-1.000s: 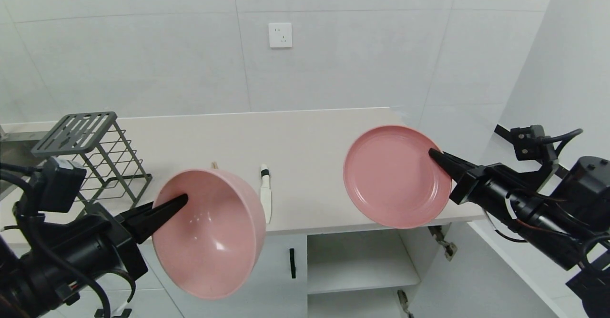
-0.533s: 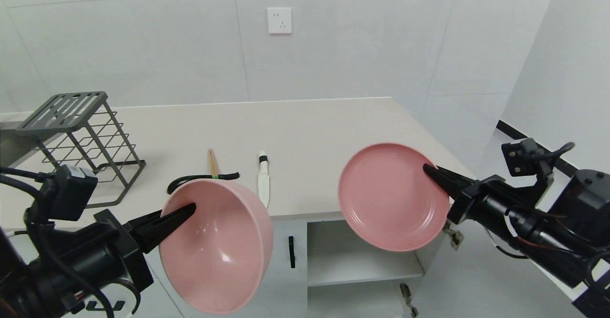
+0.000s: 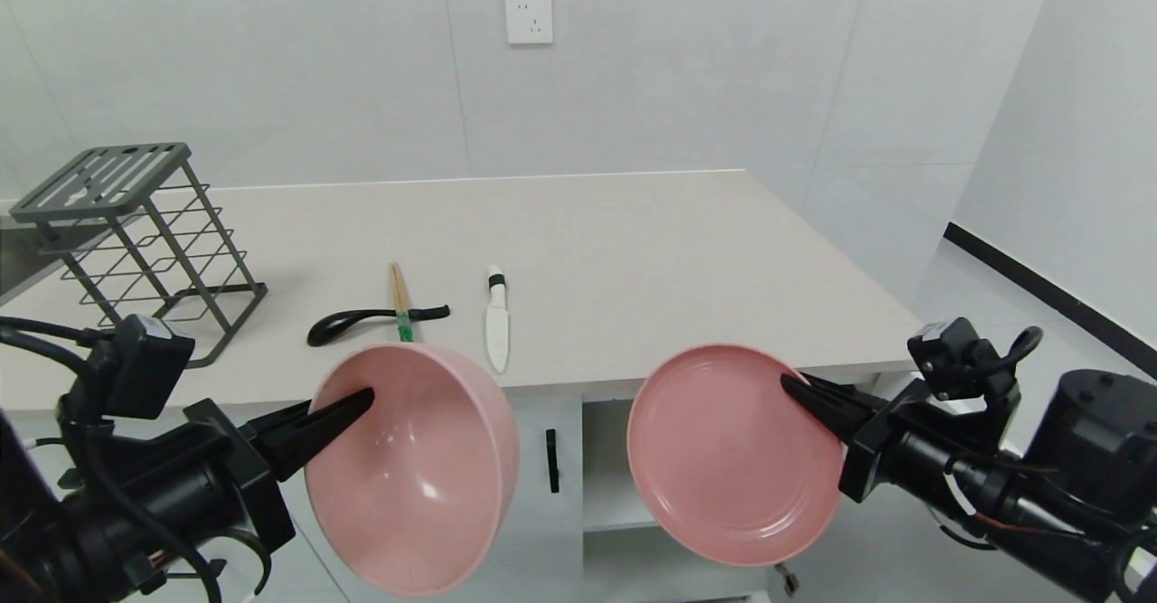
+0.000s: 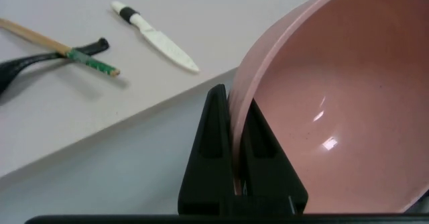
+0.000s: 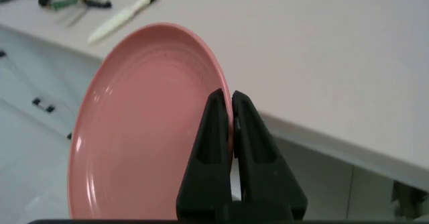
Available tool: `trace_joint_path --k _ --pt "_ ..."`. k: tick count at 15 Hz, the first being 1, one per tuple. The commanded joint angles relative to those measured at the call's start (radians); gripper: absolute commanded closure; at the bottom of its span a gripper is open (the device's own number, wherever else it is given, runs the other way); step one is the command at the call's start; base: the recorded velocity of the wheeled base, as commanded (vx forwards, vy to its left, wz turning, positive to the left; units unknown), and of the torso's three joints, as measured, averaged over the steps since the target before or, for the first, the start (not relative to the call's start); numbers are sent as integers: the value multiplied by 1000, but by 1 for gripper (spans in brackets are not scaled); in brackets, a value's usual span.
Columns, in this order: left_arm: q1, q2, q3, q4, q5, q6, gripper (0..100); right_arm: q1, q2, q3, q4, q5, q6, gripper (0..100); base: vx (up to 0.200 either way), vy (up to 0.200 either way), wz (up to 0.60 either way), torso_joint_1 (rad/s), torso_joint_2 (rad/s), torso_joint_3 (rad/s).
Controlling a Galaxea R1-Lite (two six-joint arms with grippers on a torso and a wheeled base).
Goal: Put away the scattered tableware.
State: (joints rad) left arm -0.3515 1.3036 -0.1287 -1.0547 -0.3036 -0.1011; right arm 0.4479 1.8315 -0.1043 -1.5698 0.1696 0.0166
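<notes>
Bowl [image 3: 416, 476], pink and tipped on its side, hangs near and left, in front of the counter [image 3: 633, 250] edge, its rim pinched between the narrow fingers of the left gripper [image 3: 364, 396]. To its right the pink plate [image 3: 723, 454], also on edge, is clamped at its rim by the right gripper [image 3: 788, 384]. On the counter behind, chopsticks [image 3: 398, 300] cross a black spoon [image 3: 348, 321], with a white knife [image 3: 495, 318] just to their right. A wire rack [image 3: 136, 223] stands at far left.
</notes>
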Motion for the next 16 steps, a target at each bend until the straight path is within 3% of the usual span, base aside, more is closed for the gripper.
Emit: trace_joint_path --k 1,3,6,7,16 --pt "0 5 0 -1 0 0 100 6 35 9 -1 -1 -12 100 0 0 0 -251 481 227" --pt "-1 16 12 2 0 18 100 6 37 9 -1 -1 -12 100 0 0 0 -251 498 237" --pt "-1 55 55 1 0 162 100 9 40 9 -1 -1 -12 100 0 0 0 -248 481 224" --pt "-1 71 63 -1 1 189 100 9 42 9 -1 -1 -12 100 0 0 0 -144 276 119" --pt "0 103 72 1 0 201 100 23 65 6 -1 -1 -14 100 0 0 0 -229 389 172"
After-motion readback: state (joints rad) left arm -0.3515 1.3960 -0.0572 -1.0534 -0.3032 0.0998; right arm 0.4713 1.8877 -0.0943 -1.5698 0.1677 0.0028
